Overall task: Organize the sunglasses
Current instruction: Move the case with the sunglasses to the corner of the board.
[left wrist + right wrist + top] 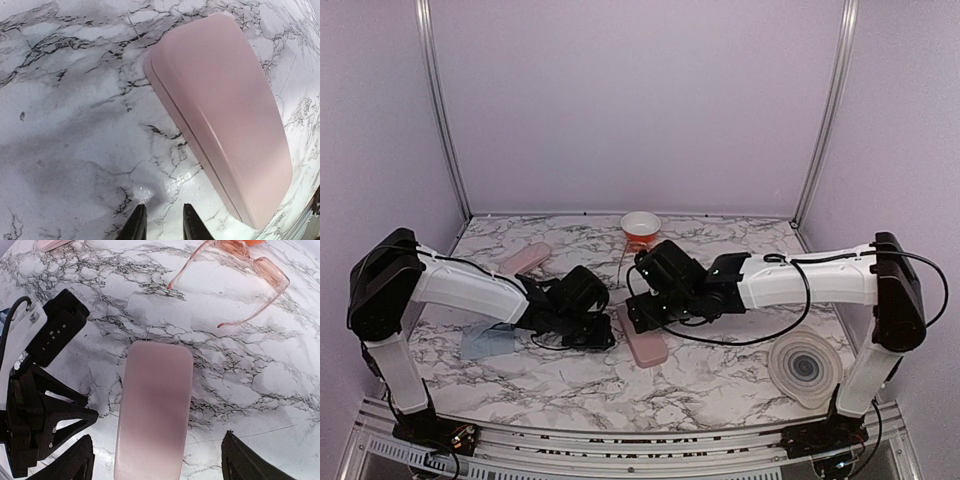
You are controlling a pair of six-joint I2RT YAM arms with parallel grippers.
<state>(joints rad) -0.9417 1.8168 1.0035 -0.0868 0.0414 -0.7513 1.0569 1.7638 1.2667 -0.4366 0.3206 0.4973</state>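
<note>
I find the right fingers (240,462) spread wide and empty, straddling the near end of a pink case (155,405). The orange-tinted sunglasses (267,271) lie unfolded on the tabletop (240,380) beyond that case, ahead and to the right, with the front bar diagonal and the temples trailing back toward the case. The right arm is nearer. The left fingers (137,226) stand narrowly apart, gripping nothing. The top view barely resolves the sunglasses. I cannot locate the pale pair.
</note>
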